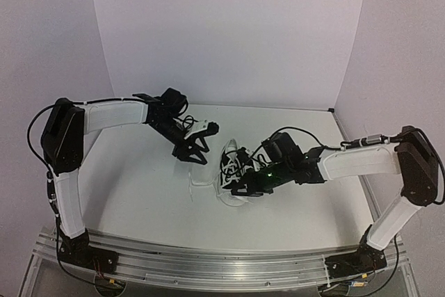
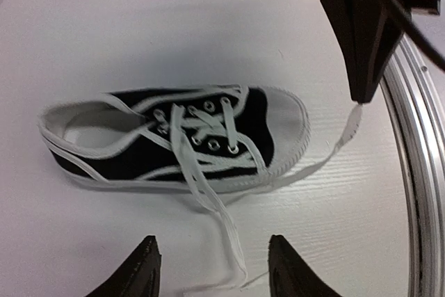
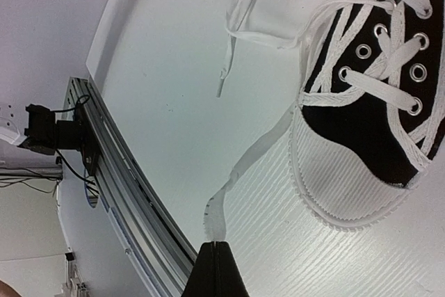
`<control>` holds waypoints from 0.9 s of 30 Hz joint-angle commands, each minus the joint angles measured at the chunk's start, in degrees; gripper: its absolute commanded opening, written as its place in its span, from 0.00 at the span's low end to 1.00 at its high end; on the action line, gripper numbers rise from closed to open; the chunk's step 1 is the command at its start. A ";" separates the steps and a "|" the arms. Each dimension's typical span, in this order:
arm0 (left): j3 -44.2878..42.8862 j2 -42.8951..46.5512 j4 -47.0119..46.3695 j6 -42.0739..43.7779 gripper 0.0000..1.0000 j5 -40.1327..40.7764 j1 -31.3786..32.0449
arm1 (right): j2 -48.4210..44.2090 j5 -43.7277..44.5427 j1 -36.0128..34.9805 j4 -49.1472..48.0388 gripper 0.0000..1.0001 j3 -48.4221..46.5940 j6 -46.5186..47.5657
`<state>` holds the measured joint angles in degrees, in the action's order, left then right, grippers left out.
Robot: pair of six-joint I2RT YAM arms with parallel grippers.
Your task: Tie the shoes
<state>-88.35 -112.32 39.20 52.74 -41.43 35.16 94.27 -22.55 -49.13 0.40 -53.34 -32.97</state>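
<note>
Sneaker: a small black canvas sneaker (image 2: 208, 137) with a white toe cap stands on its sole in the middle of the white table (image 2: 104, 33). It is between the two arms, toe towards the aluminium rail (image 3: 132, 193) at the near edge.
Laces: threaded through the eyelets and crossed over the tongue, with no knot or bow in sight.
Toe-side lace: the toe-side lace (image 3: 240, 165) runs out past the toe cap to the right gripper.
Right gripper: the right gripper (image 3: 218, 259) is clenched on the tip of the toe-side lace, just off the toe and near the rail.
Loose lace: the loose lace (image 2: 226, 231) trails off the sneaker's side and lies slack on the table.
Left gripper: the left gripper (image 2: 212, 245) is released, its fingers spread and grasping nothing. It hangs above the loose lace.
Step in hand: by the look of it, gathering the two lace ends; one is secured and the other is not.
Next move: likely the left gripper must drop and pinch the loose lace near its end. Both ends could then be crossed over the tongue, without dragging the light sneaker.
</note>
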 commanded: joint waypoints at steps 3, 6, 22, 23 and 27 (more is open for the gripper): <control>-10.23 -6.01 -4.61 -16.16 0.48 -7.22 -0.67 | -3.90 0.70 1.08 -7.26 0.00 4.32 -5.42; -10.79 -8.64 -8.25 -19.13 0.37 -2.22 -0.47 | -4.81 1.89 1.09 -7.66 0.00 5.02 -4.95; -8.96 -15.13 -5.02 -8.79 0.48 -4.27 1.84 | -3.29 2.43 1.22 -10.24 0.00 5.69 -4.17; -8.93 -15.12 -4.58 -8.29 0.48 -4.88 1.86 | -3.17 2.41 1.22 -10.31 0.00 5.75 -4.18; -8.20 -15.83 -6.38 -8.65 0.41 -1.88 2.39 | -3.01 2.50 1.23 -10.50 0.00 5.73 -4.03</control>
<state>-97.31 -129.50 33.50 42.89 -43.34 37.14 91.26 -20.47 -48.14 -7.90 -47.57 -37.12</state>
